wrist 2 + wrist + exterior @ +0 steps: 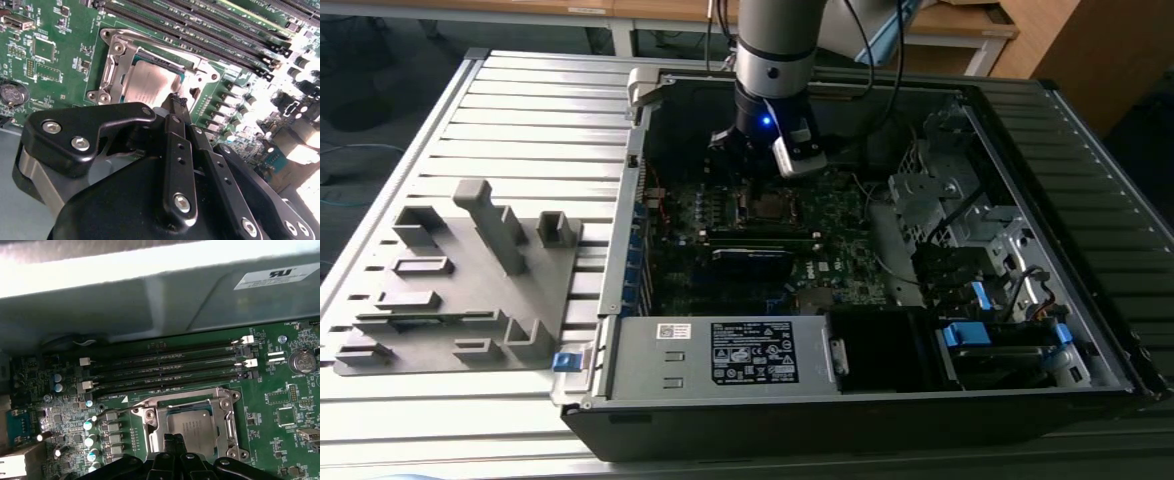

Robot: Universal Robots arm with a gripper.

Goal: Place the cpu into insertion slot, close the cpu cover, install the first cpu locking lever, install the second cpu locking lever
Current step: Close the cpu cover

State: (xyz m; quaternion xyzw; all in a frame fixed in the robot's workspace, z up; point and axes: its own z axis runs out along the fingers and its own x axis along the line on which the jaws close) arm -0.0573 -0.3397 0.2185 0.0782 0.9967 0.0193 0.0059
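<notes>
The cpu, a flat grey metal square, lies in the insertion slot on the green motherboard. The silver cpu cover lies flat around it, its cut-out showing the chip's top. My gripper is shut, with its black fingertips pressed together just above the socket's edge, beside the chip. Nothing shows between the fingers. In the exterior view the arm's wrist stands straight over the socket inside the open computer case.
Long black memory slots run beside the socket. The labelled power supply box sits at the case's near side. A drive cage with cables is on the exterior view's right. A grey fixture tray lies outside the case.
</notes>
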